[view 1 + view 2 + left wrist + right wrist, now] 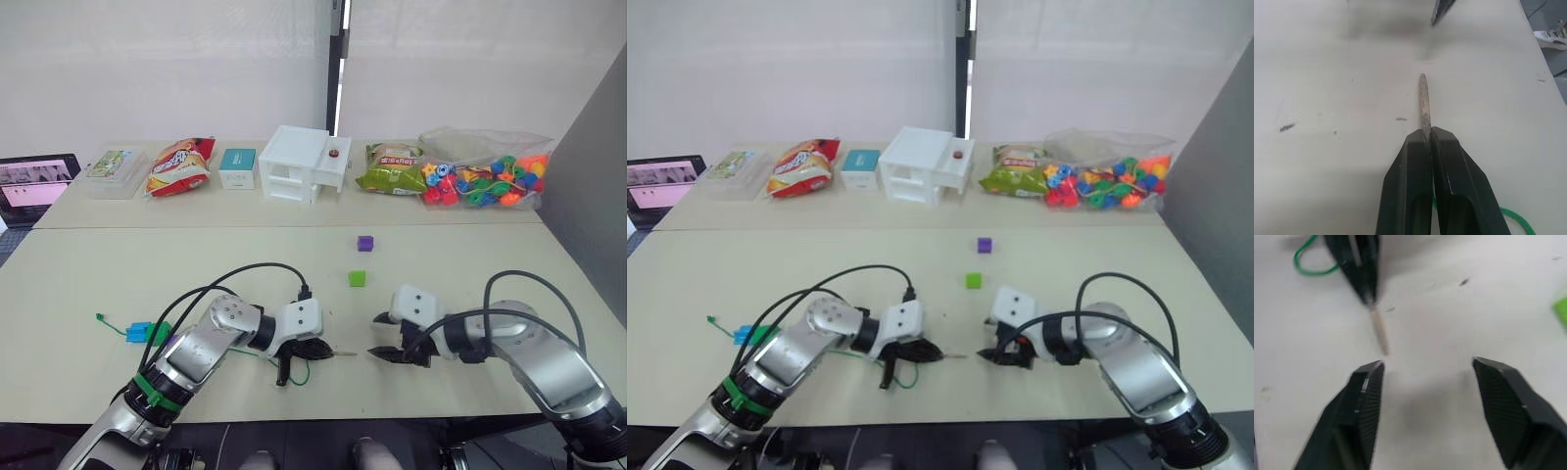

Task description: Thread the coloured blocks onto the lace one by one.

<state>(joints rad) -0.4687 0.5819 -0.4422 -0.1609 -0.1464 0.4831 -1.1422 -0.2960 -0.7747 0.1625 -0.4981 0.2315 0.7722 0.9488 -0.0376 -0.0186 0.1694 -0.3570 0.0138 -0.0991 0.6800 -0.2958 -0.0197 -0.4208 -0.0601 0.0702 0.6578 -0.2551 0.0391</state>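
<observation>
Head cams: my left gripper (312, 350) is clenched on the thin green lace (299, 377) w/ its stiff grey needle tip, low over the beige table (118, 279), tip aimed at my right gripper (382, 337), which sits just beside it w/ fingers spread, grasping nothing. The lace trails back under my left arm to a knotted end at the table's left, passing a blue plastic cube (138, 332) and a dark green plastic cube (159, 333) side by side; can't tell if they're threaded. A light green plastic cube (358, 279) and a purple plastic cube (365, 243) lie loose farther out, centre-right. At the back a clear bag of multicoloured beads (485, 179), snack packs, a white box; no print readable. L wrist cam: my black fingers (1409, 186) pinch the needle, a green loop behind them. R wrist cam: my fingers (1365, 396) wide apart, needle tip just short of the gap, a green cube at the frame edge.
</observation>
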